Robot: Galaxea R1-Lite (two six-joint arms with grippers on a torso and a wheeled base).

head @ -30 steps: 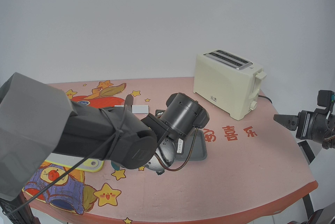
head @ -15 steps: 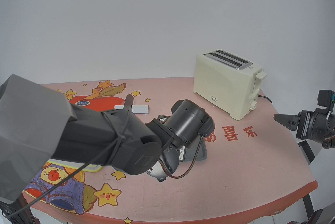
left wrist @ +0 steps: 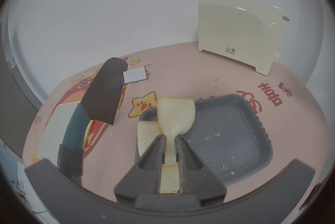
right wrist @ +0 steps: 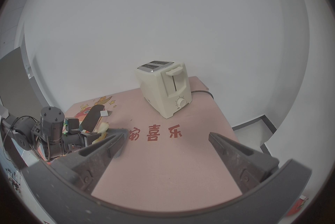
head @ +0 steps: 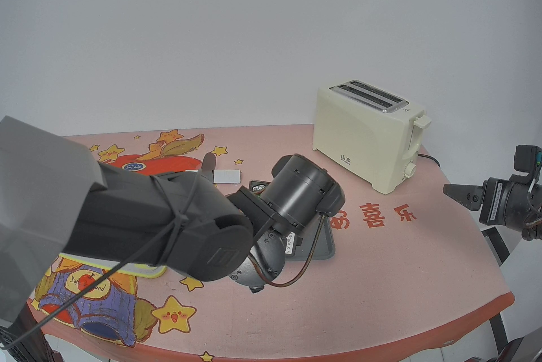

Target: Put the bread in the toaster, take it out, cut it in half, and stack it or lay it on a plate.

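Note:
A slice of white bread (left wrist: 176, 114) hangs upright in my left gripper (left wrist: 170, 137), which is shut on its lower part just above the near-left corner of the grey tray (left wrist: 244, 120). A second slice (left wrist: 146, 132) lies partly hidden behind it in that corner. The cream two-slot toaster (head: 367, 134) stands at the table's far right with both slots bare. In the head view my left wrist covers most of the tray (head: 323, 244). My right gripper (right wrist: 167, 146) hovers open off the table's right edge (head: 456, 193), holding nothing.
A knife with a dark blade (left wrist: 104, 92) and a teal handle (left wrist: 75, 128) rests on a pale cutting board (left wrist: 52, 134) left of the tray. A small white card (left wrist: 134, 76) lies behind it. The toaster's cable (right wrist: 200, 92) trails off the far right edge.
My left wrist dipped a little toward the right, then came back up and to the left, still holding the bread. The right arm has stayed where it was.

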